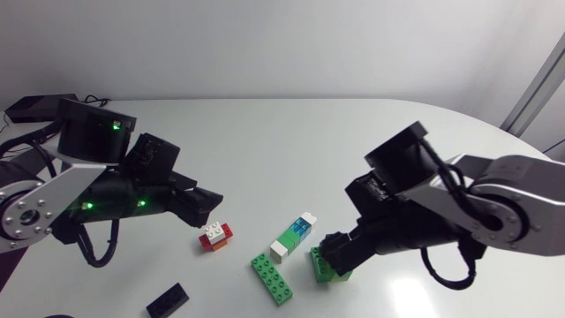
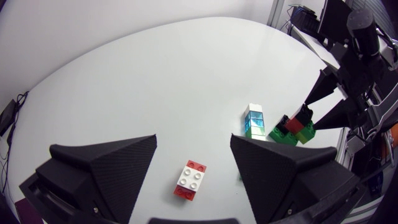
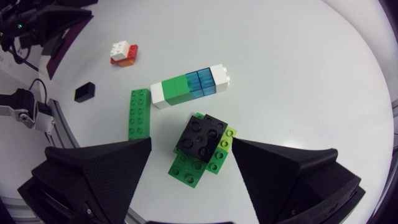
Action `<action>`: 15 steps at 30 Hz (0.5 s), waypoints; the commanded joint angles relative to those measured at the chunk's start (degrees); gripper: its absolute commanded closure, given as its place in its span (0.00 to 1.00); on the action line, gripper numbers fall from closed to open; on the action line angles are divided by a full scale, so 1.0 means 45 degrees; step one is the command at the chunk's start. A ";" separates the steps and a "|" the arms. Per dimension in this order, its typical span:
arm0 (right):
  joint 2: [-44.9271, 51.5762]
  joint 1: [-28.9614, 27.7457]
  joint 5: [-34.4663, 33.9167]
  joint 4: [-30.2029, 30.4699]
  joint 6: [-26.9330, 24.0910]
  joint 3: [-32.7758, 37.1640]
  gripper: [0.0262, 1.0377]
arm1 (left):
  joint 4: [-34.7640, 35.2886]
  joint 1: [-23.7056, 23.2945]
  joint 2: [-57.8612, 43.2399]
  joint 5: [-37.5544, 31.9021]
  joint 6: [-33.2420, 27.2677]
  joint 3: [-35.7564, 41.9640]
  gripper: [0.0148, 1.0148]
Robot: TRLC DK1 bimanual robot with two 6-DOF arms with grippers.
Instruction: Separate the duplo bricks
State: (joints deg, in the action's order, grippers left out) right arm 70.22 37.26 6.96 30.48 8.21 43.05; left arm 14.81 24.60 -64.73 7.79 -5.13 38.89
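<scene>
A stack with a black brick (image 3: pixel 201 138) on top of green bricks (image 3: pixel 188 169) stands between the open fingers of my right gripper (image 3: pixel 191 149), one finger on each side. In the head view that stack (image 1: pixel 325 268) sits right under the right gripper (image 1: pixel 330 251). A row of white, green, blue and white bricks (image 1: pixel 293 236) lies just beyond it, and a long green brick (image 1: pixel 271 277) lies beside it. A small red and white brick (image 2: pixel 191 181) lies ahead of my open left gripper (image 2: pixel 193 142), which holds nothing.
A flat black brick (image 1: pixel 168 301) lies near the table's front edge, left of the long green brick. My two arms come in from either side, with the bricks grouped between them on the white table (image 1: pixel 291 150).
</scene>
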 commanded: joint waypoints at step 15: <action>0.1916 0.0041 -0.1684 -0.0562 -0.1101 0.0629 0.80 | -0.0185 0.0783 0.0205 -0.0267 -0.0756 0.0107 0.19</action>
State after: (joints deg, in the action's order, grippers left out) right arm 77.87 38.28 -0.25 27.97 5.67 44.86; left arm 14.59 27.38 -63.53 7.07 -7.05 38.92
